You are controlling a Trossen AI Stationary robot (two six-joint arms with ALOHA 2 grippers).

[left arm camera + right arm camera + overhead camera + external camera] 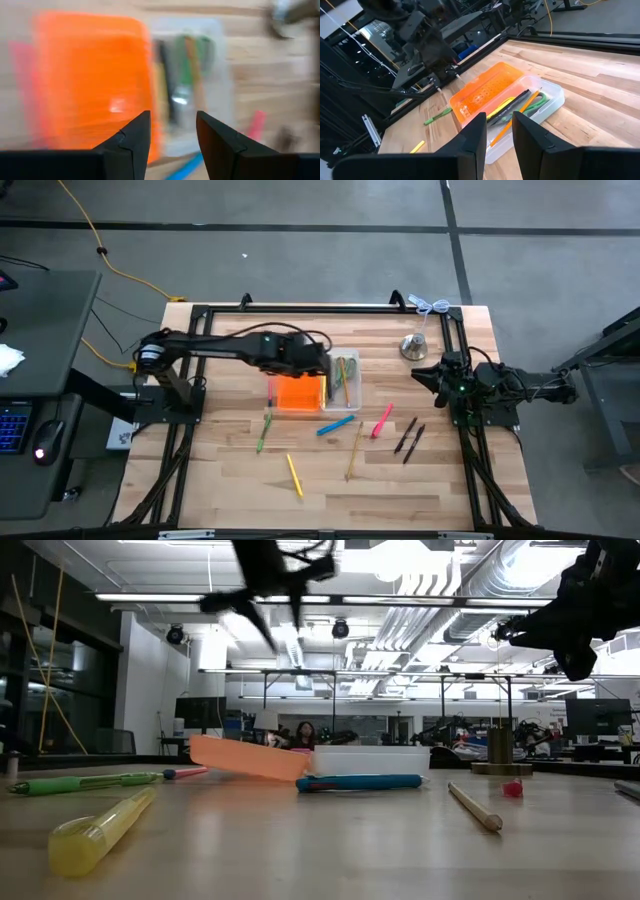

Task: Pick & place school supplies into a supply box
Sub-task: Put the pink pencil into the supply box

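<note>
The supply box lies open mid-table: orange half [298, 392] beside the clear tray [346, 378]. The tray holds a black pen, a tan pencil [512, 117], a yellow one and green-handled scissors [540, 104]. My left gripper [172, 132] hovers open above the box, over the seam between the two halves, touching nothing. On the table lie a green pen [264, 430], a yellow marker [294, 475], a blue pen [335, 425], a tan pencil [355, 450], a pink marker [382, 420] and two black pens [410, 440]. My right gripper [499, 131] waits open near the right edge.
A silver bell-shaped object [415, 347] stands far-right of the box, close to my right arm [470, 385]. A black frame rail [320, 308] borders the table's far side. White cord [430, 305] lies at the far right corner. Bare wood stretches along the near edge.
</note>
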